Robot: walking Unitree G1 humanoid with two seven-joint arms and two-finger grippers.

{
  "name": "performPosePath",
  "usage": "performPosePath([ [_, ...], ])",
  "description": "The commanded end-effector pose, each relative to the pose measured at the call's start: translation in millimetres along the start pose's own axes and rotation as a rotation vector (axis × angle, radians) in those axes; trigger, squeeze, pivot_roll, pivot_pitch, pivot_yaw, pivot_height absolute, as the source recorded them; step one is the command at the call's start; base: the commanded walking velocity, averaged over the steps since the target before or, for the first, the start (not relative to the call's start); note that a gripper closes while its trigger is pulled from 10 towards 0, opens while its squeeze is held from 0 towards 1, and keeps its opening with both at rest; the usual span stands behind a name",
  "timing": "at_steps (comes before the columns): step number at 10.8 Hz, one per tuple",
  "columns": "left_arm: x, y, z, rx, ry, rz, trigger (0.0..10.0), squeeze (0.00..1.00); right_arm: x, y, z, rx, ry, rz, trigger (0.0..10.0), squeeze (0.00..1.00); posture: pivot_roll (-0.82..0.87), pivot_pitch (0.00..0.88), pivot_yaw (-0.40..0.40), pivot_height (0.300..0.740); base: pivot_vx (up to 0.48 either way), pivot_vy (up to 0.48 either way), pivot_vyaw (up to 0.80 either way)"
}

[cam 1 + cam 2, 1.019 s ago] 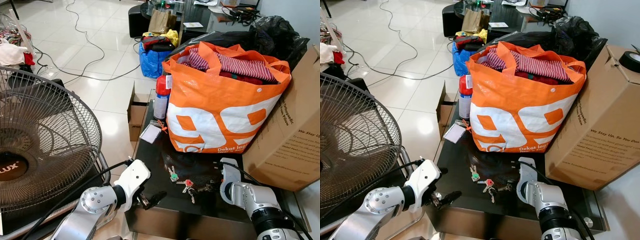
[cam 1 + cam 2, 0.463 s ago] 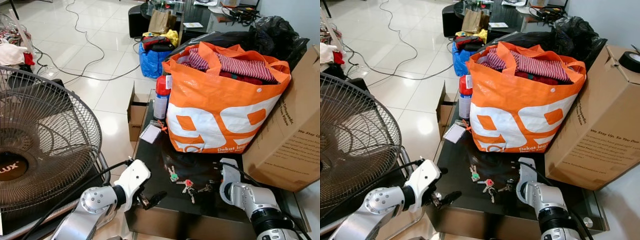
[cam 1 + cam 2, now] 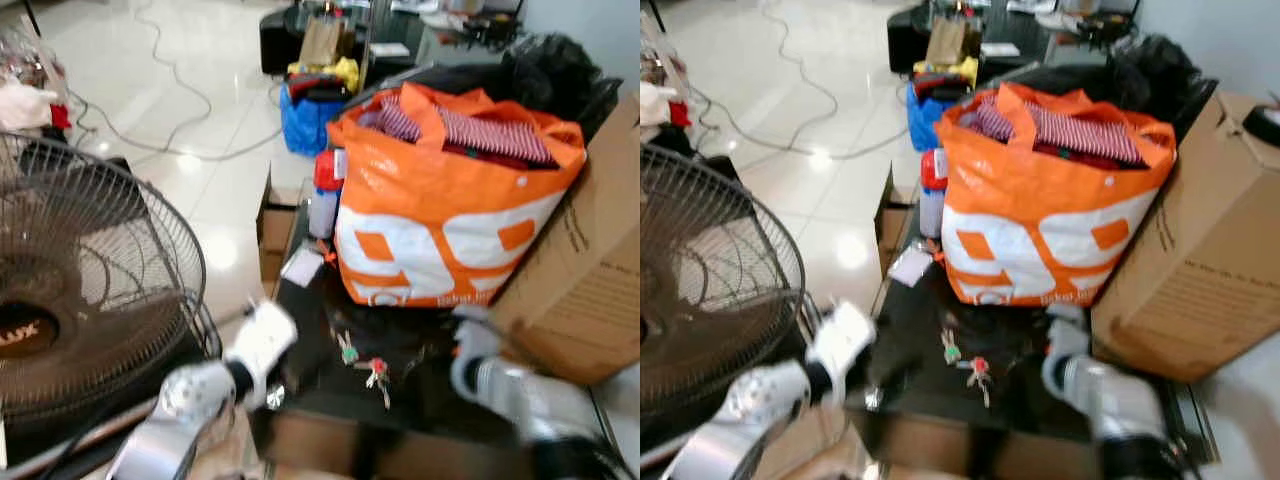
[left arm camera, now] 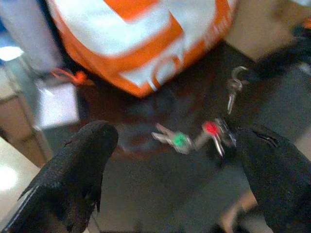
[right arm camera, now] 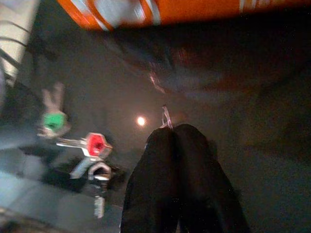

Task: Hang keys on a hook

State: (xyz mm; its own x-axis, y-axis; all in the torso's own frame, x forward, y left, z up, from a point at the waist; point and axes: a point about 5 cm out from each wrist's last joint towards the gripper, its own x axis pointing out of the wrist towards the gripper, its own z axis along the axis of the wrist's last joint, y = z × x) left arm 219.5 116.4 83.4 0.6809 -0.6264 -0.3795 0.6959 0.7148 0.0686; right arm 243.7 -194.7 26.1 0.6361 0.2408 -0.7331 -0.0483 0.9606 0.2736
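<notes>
Room: shiny white floor (image 3: 210, 170) with a cable, a big fan (image 3: 80, 290), and a low black table (image 3: 930, 385) in front.
Left eye view: all blurry now, though it was sharp a moment ago, so the head has begun to move. All but one of the keys (image 3: 362, 362) have stayed on the table, in front of the orange bag (image 3: 450, 210) and beside the brown box (image 3: 590, 270). No hook can be seen, so hanging is far off.
Right eye view: same scene; the keys lie between the two arms, except one picked up by the right gripper.
Left wrist view: left gripper (image 4: 180, 170) is wide open and holds nothing. The keys on the table lie just past its fingers (image 4: 77, 170), closer to the right one.
Right wrist view: right gripper (image 5: 170, 133) is pressed closed on a key's ring, its tips above the table. The other keys (image 5: 80, 148) lie off to one side of it.
Key direction: those on the table lie flat in a line, green tag to red tag to ring, running across between the open fingers.
</notes>
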Motion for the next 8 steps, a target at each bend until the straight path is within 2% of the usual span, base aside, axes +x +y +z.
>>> performPosePath([
  [1,-0.7,5.1,12.5,0.015,-0.061,0.043,10.0,0.0,-11.2,1.2,11.8,0.001,-0.053,0.032,0.0,0.0,-0.14,0.0,-0.066,0.74,0.0,0.0,0.0],
  [3,-3.7,17.9,23.3,0.011,-0.112,0.152,10.0,0.0,-44.1,8.7,29.4,-0.015,-0.178,0.075,0.0,0.0,-0.13,0.0,-0.05,0.74,0.0,0.0,0.0],
  [4,-4.9,23.5,25.5,0.031,-0.126,0.197,10.0,0.0,-52.6,10.9,32.9,-0.026,-0.216,0.081,0.0,0.0,-0.12,0.0,-0.054,0.74,0.0,0.0,0.0],
  [5,-8.7,35.0,35.2,0.086,-0.178,0.294,10.0,0.0,-70.5,18.3,39.7,-0.054,-0.307,0.08,0.0,0.0,-0.11,0.0,-0.046,0.74,0.0,0.0,0.0],
  [7,-10.4,46.5,41.8,0.086,-0.193,0.377,10.0,0.0,-89.7,28.3,49.0,-0.107,-0.468,0.013,0.0,0.0,-0.1,0.0,-0.026,0.74,0.0,0.0,0.0],
  [8,-8.7,51.0,42.3,0.093,-0.18,0.394,10.0,0.0,-93.1,31.6,52.0,-0.085,-0.547,-0.042,0.0,0.0,-0.11,0.0,-0.017,0.74,0.0,0.0,0.0],
])
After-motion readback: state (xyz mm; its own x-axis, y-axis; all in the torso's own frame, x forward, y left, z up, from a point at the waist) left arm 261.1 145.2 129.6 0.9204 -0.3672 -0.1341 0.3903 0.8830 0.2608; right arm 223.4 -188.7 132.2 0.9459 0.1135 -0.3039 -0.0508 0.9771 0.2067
